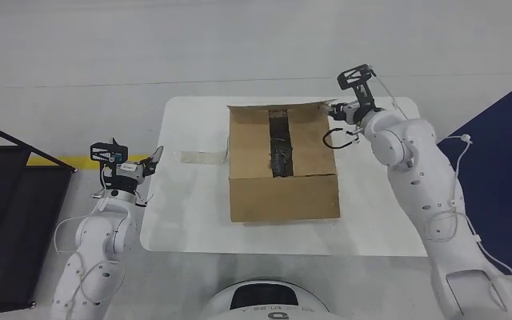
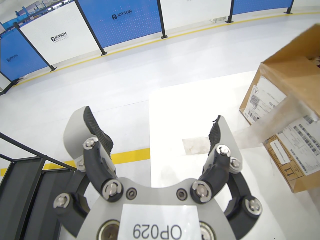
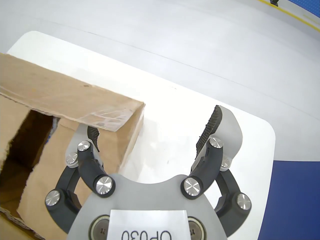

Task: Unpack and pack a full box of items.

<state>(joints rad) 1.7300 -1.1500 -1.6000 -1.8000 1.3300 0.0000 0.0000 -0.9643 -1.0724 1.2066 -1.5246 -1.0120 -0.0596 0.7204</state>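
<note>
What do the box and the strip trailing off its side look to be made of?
Box: brown corrugated cardboard with a matte finish; a fluted edge shows on a flap in the right wrist view. Strip: probably clear plastic packing tape, see-through and faintly glossy.

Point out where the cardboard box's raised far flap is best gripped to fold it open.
Grip the far flap at its free corner by the right gripper, coming in from the box's right end. The flap stands lifted off the side flaps, so a finger fits on each face; the open gripper has one finger tucked under that corner.
</note>
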